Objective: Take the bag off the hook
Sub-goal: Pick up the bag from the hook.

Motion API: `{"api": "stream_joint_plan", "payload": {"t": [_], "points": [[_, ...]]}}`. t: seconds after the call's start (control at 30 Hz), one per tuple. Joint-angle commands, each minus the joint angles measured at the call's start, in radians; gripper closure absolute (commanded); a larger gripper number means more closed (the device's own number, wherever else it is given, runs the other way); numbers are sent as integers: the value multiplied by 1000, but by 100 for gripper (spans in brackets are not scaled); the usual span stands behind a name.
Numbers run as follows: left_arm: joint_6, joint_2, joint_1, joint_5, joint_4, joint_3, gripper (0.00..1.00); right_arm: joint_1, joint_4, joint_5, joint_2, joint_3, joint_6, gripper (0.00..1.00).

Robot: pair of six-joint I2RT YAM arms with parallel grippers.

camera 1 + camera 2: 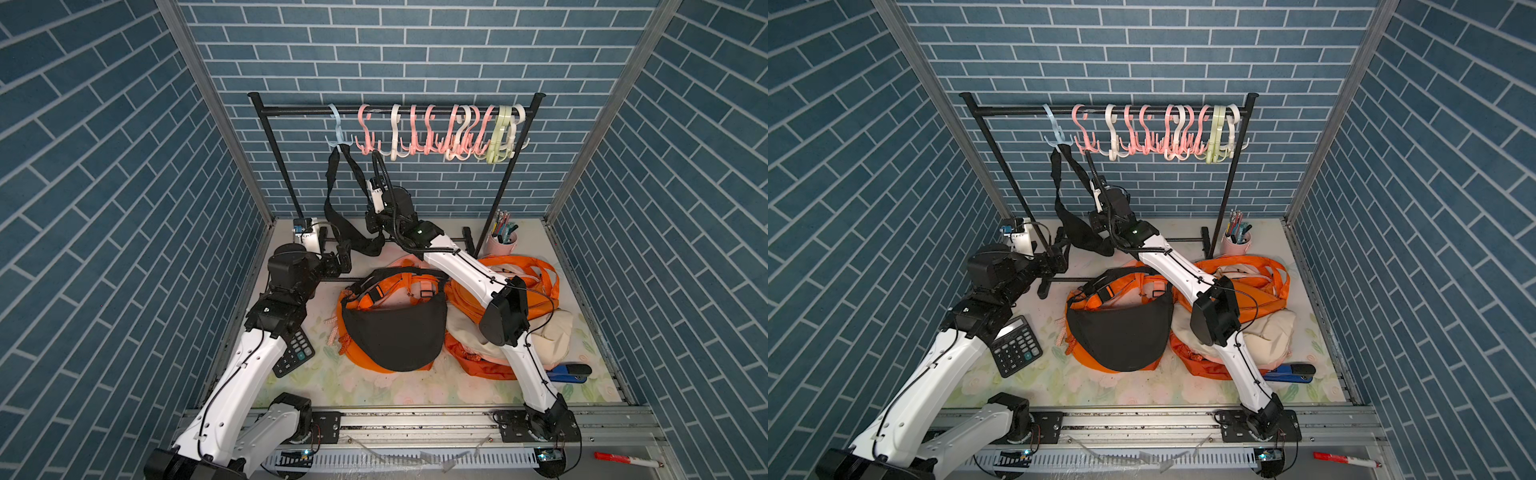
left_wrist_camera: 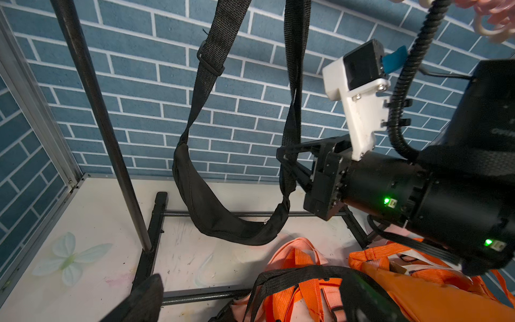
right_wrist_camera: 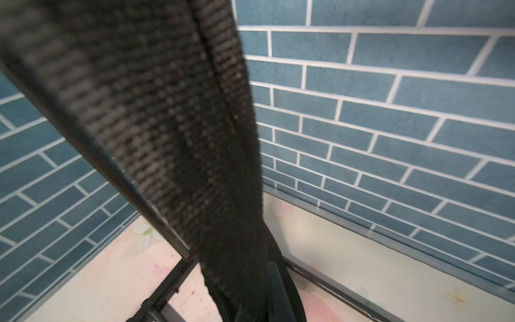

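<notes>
My right gripper (image 2: 287, 164) has its jaws pressed together on the strap (image 2: 291, 83) of the black bag (image 2: 211, 214), pinching one of the strap's two runs partway up. That webbing fills about a third of my right wrist view. My left gripper (image 1: 343, 262) sits well above the table near the rack's left post, jaws spread wide with nothing between them. The bag hangs by its strap from the one pale blue hook (image 1: 338, 133) on the rail (image 1: 299, 110), its pouch sagging down at the rack's low cross bar. The other hooks, pink, white and pale green, are bunched too tightly for me to count. The rack's post (image 2: 97, 111) stands just beside the hanging bag. On the table (image 1: 374, 390) I count a second black bag (image 1: 395, 336) lying on a heap of orange and cream bags (image 1: 478, 365), which my right arm reaches over. There is also one calculator (image 1: 296, 352) partly under my left arm, one pink cup of pens (image 1: 505, 245) and one blue stapler (image 1: 571, 372). One red marker (image 1: 623, 459) lies on the front rail.
</notes>
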Motion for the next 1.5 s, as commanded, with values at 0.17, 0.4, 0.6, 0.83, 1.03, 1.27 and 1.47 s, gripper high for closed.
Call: {"api": "stream_joint_plan", "payload": {"t": [0.17,0.4,0.6,0.83,1.03,1.27,1.47], "points": [[-8,51,6,-5,45,6,1,-39,63,11,-178,-118,-20,100],[-14,156,10,-25,143,76,1,-89,39,-49,-250,-188,11,100],[39,242,20,-43,228,133,1,-128,-6,-103,-290,-216,44,100],[159,318,28,-31,280,208,1,-162,-33,-140,-324,-236,59,100],[209,392,70,83,347,242,1,-181,-60,-174,-328,-223,64,100],[204,491,101,249,446,264,5,-195,-89,-206,-327,-213,72,100],[213,577,102,289,530,271,7,-204,-98,-236,-328,-212,95,100]]}}
